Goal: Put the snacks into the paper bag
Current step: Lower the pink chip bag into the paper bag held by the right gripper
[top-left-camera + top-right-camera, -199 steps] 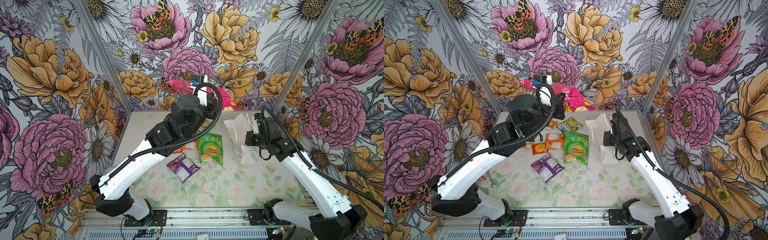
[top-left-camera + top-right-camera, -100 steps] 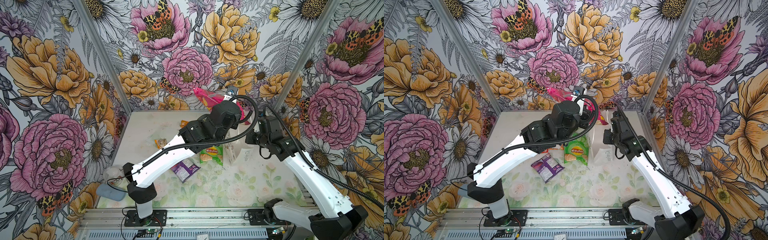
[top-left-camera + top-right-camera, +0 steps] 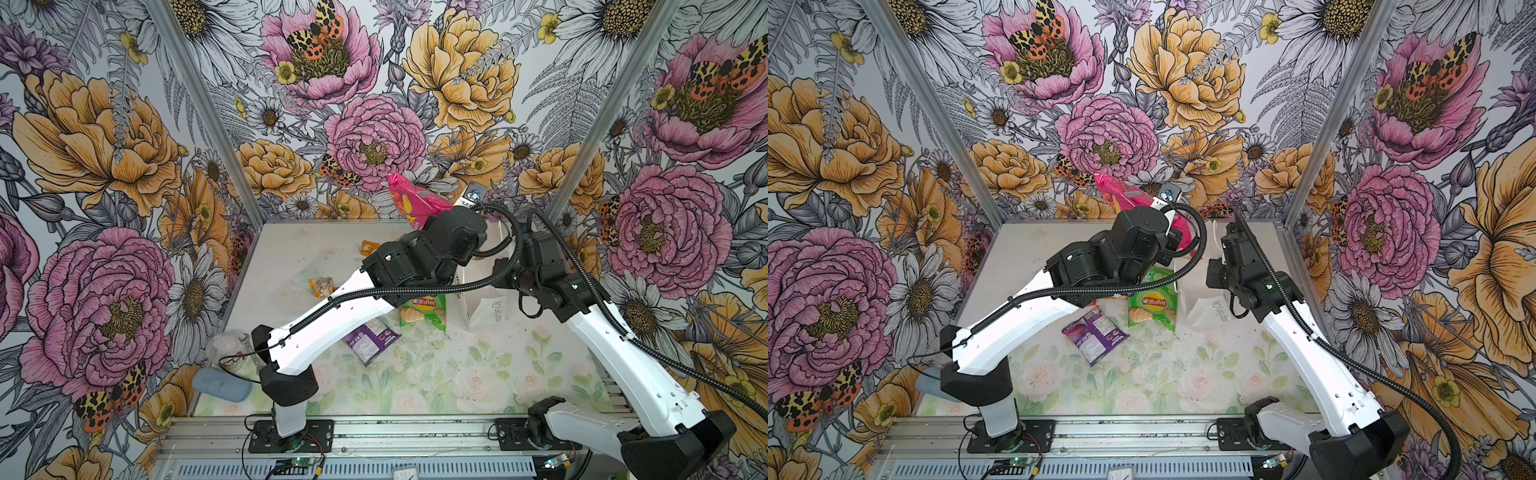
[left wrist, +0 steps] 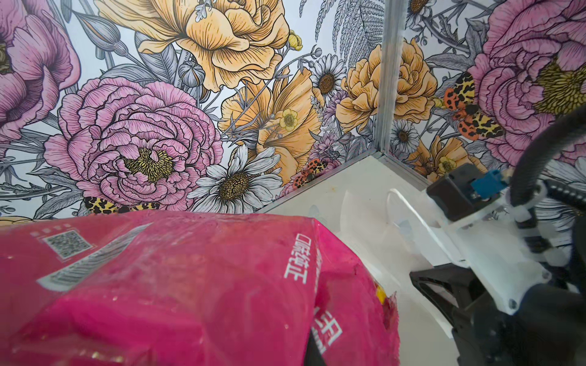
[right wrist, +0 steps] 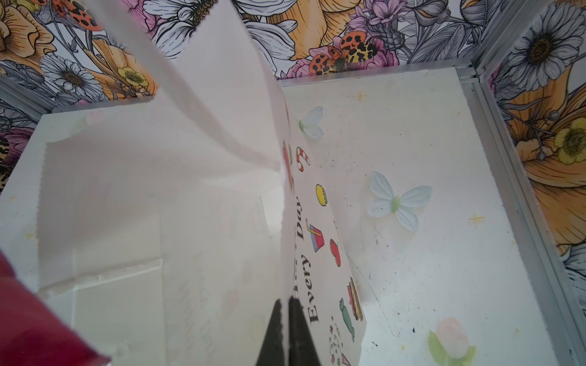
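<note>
L gripper clamped on the big pink packet, held up in the air near the mouth of the white paper bag standing back-right on the table, R gripper pinching the bag's wall, green chips & purple pkt lying just beside it.

You see only a strip of the paper bag past the left arm; the pink packet near it runs off the left wrist view's edge
</note>
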Robot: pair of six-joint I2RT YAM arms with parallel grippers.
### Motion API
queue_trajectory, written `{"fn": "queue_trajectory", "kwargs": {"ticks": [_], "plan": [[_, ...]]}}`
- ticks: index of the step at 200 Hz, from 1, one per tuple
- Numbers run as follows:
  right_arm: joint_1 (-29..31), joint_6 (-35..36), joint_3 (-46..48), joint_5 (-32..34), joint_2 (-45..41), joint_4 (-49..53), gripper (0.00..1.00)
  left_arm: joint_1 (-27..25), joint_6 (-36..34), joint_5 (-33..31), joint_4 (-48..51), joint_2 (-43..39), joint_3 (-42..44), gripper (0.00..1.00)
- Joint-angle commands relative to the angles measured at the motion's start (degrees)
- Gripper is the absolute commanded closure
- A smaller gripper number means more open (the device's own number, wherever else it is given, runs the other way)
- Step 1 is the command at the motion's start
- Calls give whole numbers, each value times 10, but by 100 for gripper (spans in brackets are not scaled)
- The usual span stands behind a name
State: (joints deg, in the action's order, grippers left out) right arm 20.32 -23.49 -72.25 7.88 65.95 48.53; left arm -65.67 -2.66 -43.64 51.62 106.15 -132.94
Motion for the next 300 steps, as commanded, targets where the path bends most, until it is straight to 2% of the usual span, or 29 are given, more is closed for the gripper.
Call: {"fn": "queue_trajectory", "kwargs": {"ticks": [1,49,110,165,203,228,258,280,300], "plan": [[3,-8,-26,9,-14,-14,100,-6,-48,-52,27,22,-22,100],[10,-17,-41,12,-20,-2,100,-5,-57,-80,42,47,-25,100],[33,-53,-37,7,-12,-10,100,20,49,35,70,79,-32,100],[35,-95,-17,15,-14,-29,100,20,104,68,72,98,-10,100],[34,-126,8,-2,-16,-59,100,17,160,124,70,109,-5,100],[34,-130,23,14,-18,-63,100,17,200,156,67,106,-3,100],[35,-132,38,21,-20,-73,100,0,208,169,63,107,5,100],[34,-136,46,29,-23,-80,100,-4,219,181,41,87,53,100],[34,-140,50,31,-26,-85,100,-3,231,205,-38,36,163,100]]}}
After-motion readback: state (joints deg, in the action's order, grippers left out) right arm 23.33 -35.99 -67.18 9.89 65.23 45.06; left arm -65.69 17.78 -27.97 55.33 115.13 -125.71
